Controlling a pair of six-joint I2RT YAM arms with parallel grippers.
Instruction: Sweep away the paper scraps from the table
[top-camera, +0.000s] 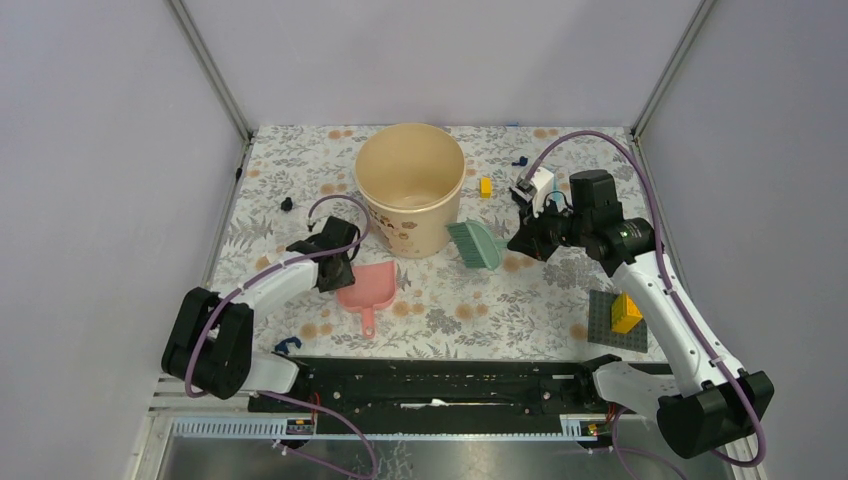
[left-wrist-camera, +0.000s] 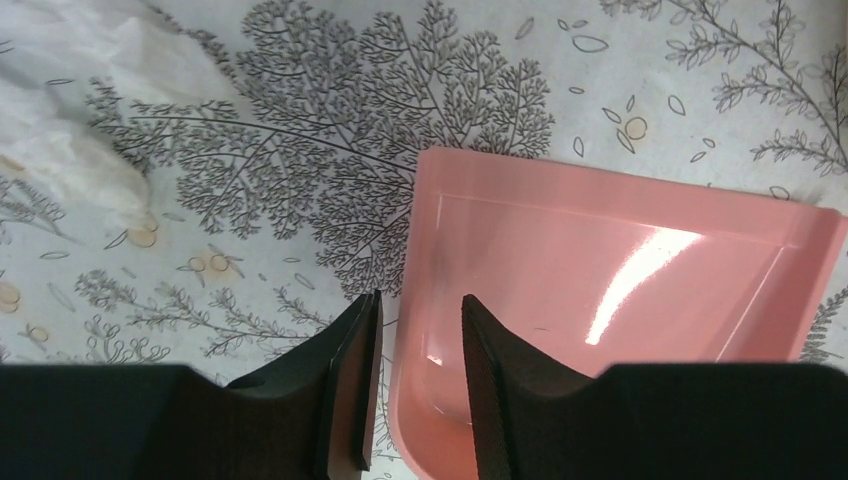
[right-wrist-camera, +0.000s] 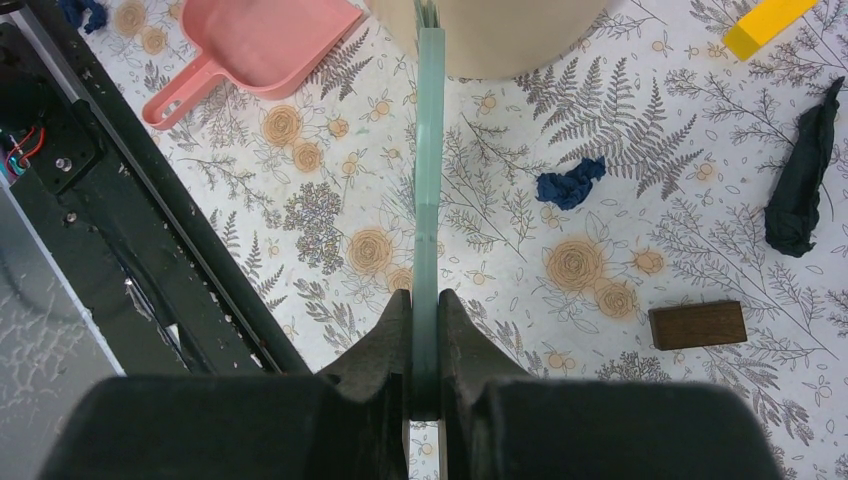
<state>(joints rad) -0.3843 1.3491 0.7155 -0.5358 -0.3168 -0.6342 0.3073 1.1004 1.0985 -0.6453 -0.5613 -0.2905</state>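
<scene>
We find the table open before the bucket, our left gripper parted astride the dustpan wall, our right gripper clamped on the brush, its wrist view showing paper scraps near a brown block unseen from above.

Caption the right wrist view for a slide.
Right jaws shut on the thin green plastic brush, edge-on over the floral-print table, beside a dark blue paper scrap.
</scene>
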